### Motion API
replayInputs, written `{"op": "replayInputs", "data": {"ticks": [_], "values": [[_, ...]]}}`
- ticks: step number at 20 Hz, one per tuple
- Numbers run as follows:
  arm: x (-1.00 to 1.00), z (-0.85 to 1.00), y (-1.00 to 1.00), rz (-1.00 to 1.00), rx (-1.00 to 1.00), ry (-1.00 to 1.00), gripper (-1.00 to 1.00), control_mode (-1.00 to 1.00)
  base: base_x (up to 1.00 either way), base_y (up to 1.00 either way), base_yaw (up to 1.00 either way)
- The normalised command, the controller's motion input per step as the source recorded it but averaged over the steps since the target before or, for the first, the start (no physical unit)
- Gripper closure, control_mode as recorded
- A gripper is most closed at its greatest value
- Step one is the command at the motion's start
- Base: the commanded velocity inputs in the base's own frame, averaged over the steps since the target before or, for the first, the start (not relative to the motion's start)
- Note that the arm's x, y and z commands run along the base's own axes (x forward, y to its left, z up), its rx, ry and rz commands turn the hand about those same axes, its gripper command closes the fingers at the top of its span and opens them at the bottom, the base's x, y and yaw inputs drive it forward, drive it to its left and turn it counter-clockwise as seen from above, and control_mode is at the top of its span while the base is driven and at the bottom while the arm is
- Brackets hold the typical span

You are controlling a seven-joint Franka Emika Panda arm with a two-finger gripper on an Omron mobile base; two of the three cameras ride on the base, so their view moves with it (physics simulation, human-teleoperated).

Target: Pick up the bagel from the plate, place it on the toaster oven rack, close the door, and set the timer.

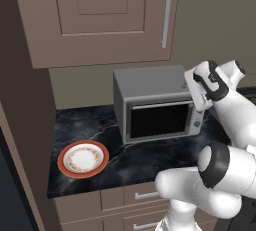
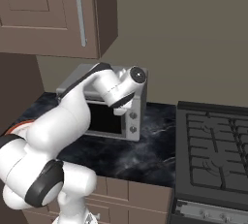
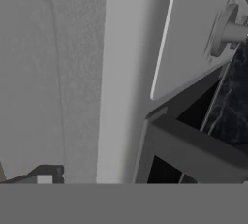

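The wall cabinet (image 1: 95, 17) fills the upper left of the left base view, with the dark marbled counter (image 1: 145, 157) spread below it through the middle of the frame. On that counter, centre right, stands the toaster oven (image 1: 155, 102), a grey box whose door (image 1: 159, 120) looks shut, its dark glass facing the room. That would fit the bagel being inside on the rack already, though the glass is too dark to see either, so I cannot say where the bagel is for certain.

The white arm (image 1: 227, 140) rises from the lower right of that view and bends up so its hand sits against the oven's upper right corner, just above the control strip with its small knobs (image 1: 197, 123). I take that as the reason for the pose: with the door closed, the timer is what remains, and the hand is held high and close to the controls.

The plate (image 1: 83, 159) lies at the lower left of the same view, well apart from the oven, with nothing on it.

In the hand view, a silver knob (image 3: 227, 34) shows at the upper right on a pale panel. The fingers are spread wide apart and hold nothing.
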Motion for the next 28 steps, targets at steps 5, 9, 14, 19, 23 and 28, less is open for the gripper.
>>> {"op": "replayInputs", "data": {"ticks": [5,9,14,19,23,28], "values": [[0.51,1.00,0.00,-0.06,0.09,0.11,-1.00,-1.00,0.00,0.00,0.00],[0.29,1.00,-0.01,-0.06,0.10,0.21,-1.00,-1.00,0.00,0.00,0.00],[0.06,1.00,-0.11,-0.04,0.11,0.27,-1.00,-1.00,0.00,0.00,0.00],[0.06,1.00,-0.11,-0.05,0.11,0.29,-1.00,-1.00,0.00,0.00,0.00],[0.00,1.00,-0.16,-0.03,0.10,0.26,-1.00,-1.00,0.00,0.00,0.00],[0.16,0.96,-0.60,0.00,0.08,0.16,-1.00,-1.00,0.00,0.00,0.00]]}}
